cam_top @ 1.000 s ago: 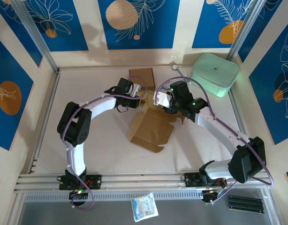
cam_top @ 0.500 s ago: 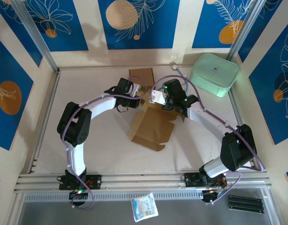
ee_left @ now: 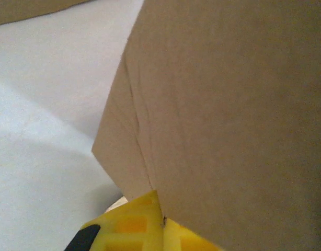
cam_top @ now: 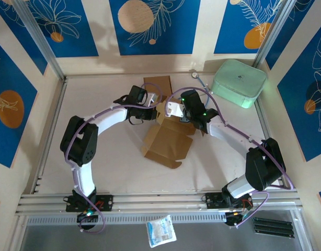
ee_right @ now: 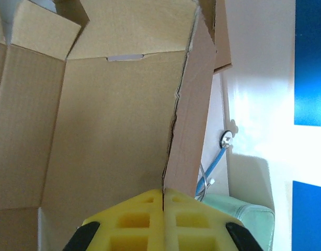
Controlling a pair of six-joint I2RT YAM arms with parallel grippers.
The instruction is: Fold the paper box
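Currently, the table (cam_top: 113,157) carries the paper box (cam_top: 168,141), which lies open and partly flattened, with its brown panels spread toward the arm bases. A further brown cardboard panel (cam_top: 158,83) sits at the far side of the box; it cannot be determined whether it is joined to the box.

A mint-green case (cam_top: 239,82) rests beyond the box and to its right, well apart from it.

The left gripper (cam_top: 156,104) is positioned at the far left corner of the box. In the left wrist view, the left gripper (ee_left: 161,219) has its yellow pads (ee_left: 134,227) closed together on the edge of an upright box panel (ee_left: 228,104).

The right gripper (cam_top: 171,110) is positioned at the far right edge of the box. In the right wrist view, the right gripper (ee_right: 163,196) is clamped on a raised box flap (ee_right: 189,120), pads (ee_right: 129,219) meeting with the cardboard between them.

A white packet (cam_top: 161,230) lies on the near side of the box, past the table edge.

A thin blue cable (ee_right: 213,167) runs between the box and the case.
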